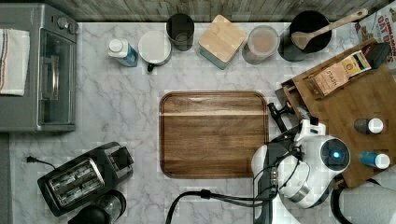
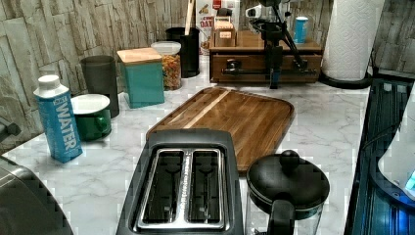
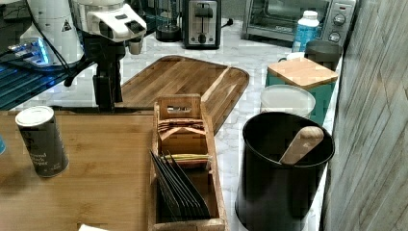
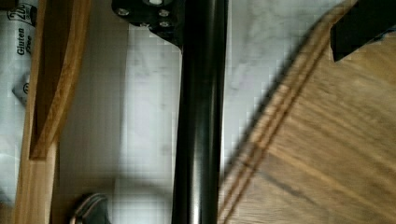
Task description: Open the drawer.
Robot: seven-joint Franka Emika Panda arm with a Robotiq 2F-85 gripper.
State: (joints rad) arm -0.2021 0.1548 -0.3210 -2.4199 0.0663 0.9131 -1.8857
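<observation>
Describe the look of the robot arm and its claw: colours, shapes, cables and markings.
The arm is glossy white with rounded, bulbous joint housings and dark grey bands at the joints. A round cap on one joint carries a glowing blue light. Black cables loop along it and trail onto the counter. A small black triangular marking sits on one white housing. The claw is black, below a white hand housing.

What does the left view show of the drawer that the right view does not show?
The left view faces the drawer front, with its long black handle across it and the gripper hanging at the bar. The right view looks over the wooden top instead, with a grey can and a tea-bag rack standing on it. Both show the cutting board on the marble counter.
</observation>
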